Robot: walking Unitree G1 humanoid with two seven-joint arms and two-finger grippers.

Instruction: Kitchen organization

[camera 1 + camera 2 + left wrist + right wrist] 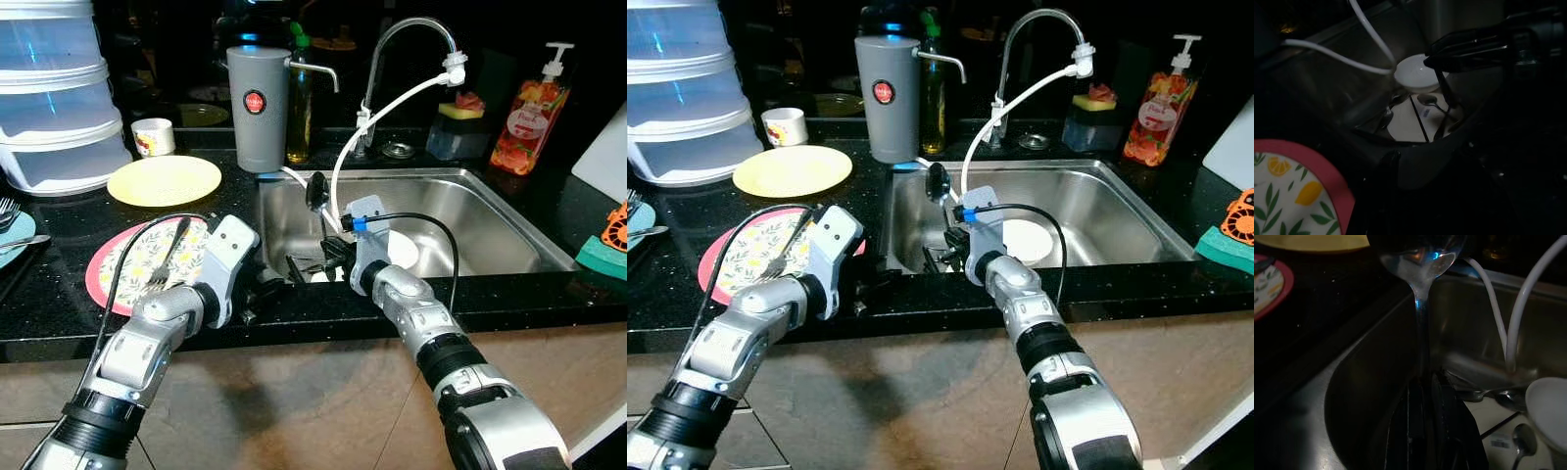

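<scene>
- Right end effector (328, 253) is gripping a spoon (315, 191) by its handle; the fingers (1422, 431) are clamped together on it, and the bowl is pointing up above the left part of the sink (490, 211).
- Spoon is standing close to upright, with its bowl just beside the white hose (343, 157) that is running down from the faucet (407, 44).
- Left end effector (263, 294) is sitting at the front edge of the black table (59, 284), right at the sink's left front corner, beside the floral plate (122, 264). Fingers are too dark to read (cannot tell whether they are open or closed).
- In the sink basin: a white bowl (1418, 76), more cutlery (1431, 101) lying on a pale flat piece at the bottom.
- A fork (168, 257) is lying on the floral plate; a yellow plate (164, 180) is sitting behind it, apart from it.
- Behind the sink's left side: a grey canister (259, 108) with a bottle (300, 98) just beside it. A small cup (153, 136) is standing near the yellow plate.
- Stacked clear containers (54, 98) are sitting at the far left of the table.
- On the right: a soap dispenser (529, 113), a sponge holder (458, 127), an orange item on a green pad (607, 245).
</scene>
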